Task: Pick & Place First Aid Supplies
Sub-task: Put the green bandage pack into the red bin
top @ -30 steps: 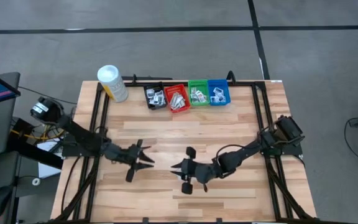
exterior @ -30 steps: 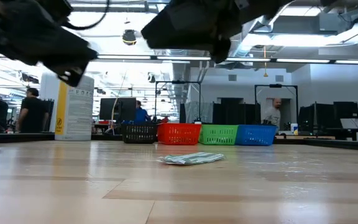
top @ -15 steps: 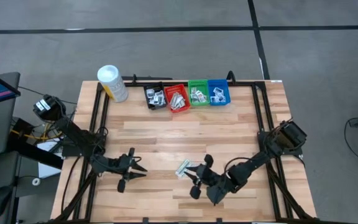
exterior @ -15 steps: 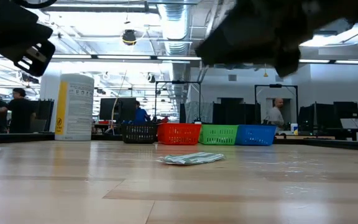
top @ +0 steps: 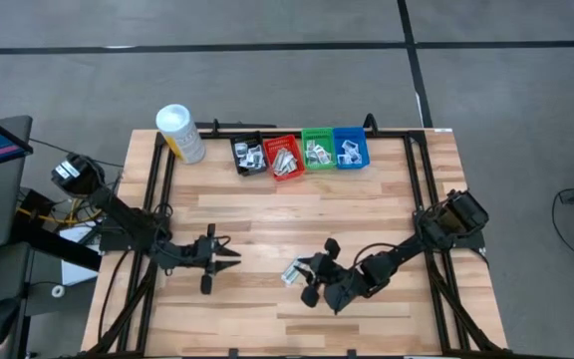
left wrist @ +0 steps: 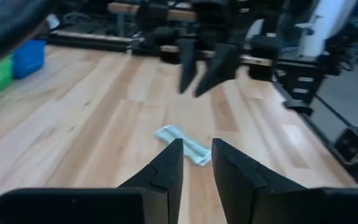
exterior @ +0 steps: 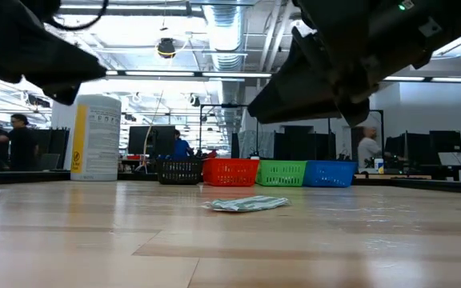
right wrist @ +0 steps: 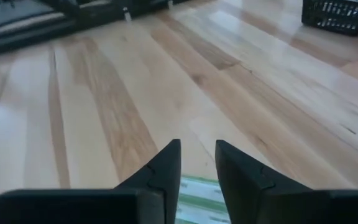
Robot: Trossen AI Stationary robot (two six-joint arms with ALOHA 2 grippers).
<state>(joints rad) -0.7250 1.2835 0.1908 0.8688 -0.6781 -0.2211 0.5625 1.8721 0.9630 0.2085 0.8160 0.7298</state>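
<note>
While the pale-green wrapped strip of paper (top: 293,271) lies flat on the light wooden slatted table (top: 267,219), the step in hand looks like picking it up with the right gripper (top: 314,280), and doing that well probably means coming straight down over the strip's narrow width, so that the two dark fingers straddle it before they close. Because the packet is thin and flat, the tips would need to reach right down to the wood, or they may slide over it or push it along the boards.

At the far edge of the table stand a white cylindrical canister with a yellow label (top: 179,133) on the left and, beside it, a row of four small plastic bins (top: 300,153), black, red, green and blue, already holding packets; one of these is presumably where the strip belongs.

Near the middle of the table, towards the near edge, the strip sits just left of the right gripper and appears in the right wrist view just under its fingertips (right wrist: 197,180), which stand a narrow gap apart and hold nothing. Well to the left, the left gripper (top: 219,258) points at the strip, its jaws likewise narrowly parted and empty, with the strip (left wrist: 182,144) a little beyond them.
</note>
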